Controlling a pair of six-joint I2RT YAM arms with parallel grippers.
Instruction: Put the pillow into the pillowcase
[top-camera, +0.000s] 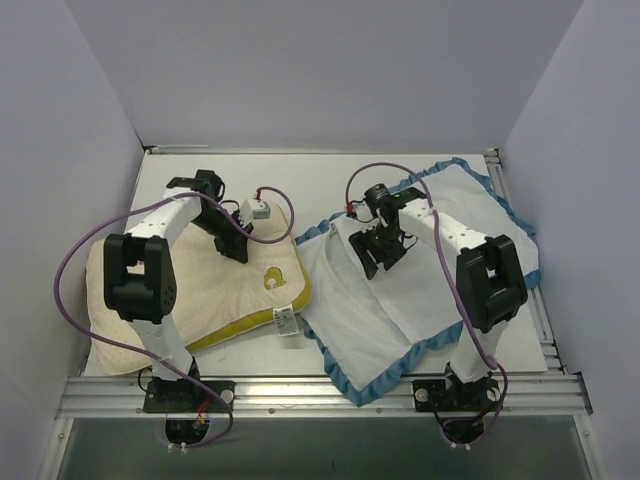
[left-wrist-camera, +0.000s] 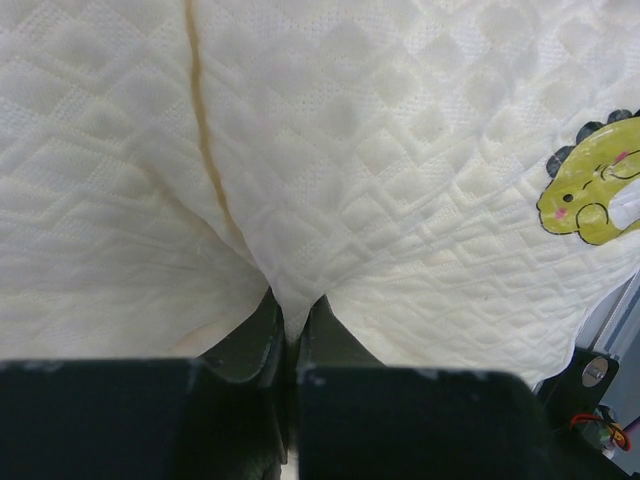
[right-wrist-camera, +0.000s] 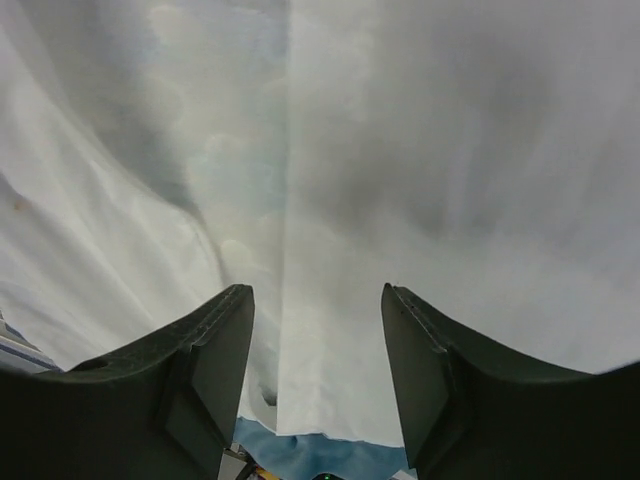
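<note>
Here the relation that matters is sideways: the pillow (top-camera: 215, 290) lies on the left half of the table (top-camera: 320, 165), its long axis running roughly left to right, and the pillowcase (top-camera: 350, 310) is spread white side up on the right half, their near edges just beside each other at mid-table. The left gripper (top-camera: 238, 250) is clenched on a pinch of the pillow's quilted cover, so that arm is nearer. The right gripper (top-camera: 380, 258) hangs over the pillowcase with jaws apart, grasping nothing. One pillow, one pillowcase, two arms
</note>
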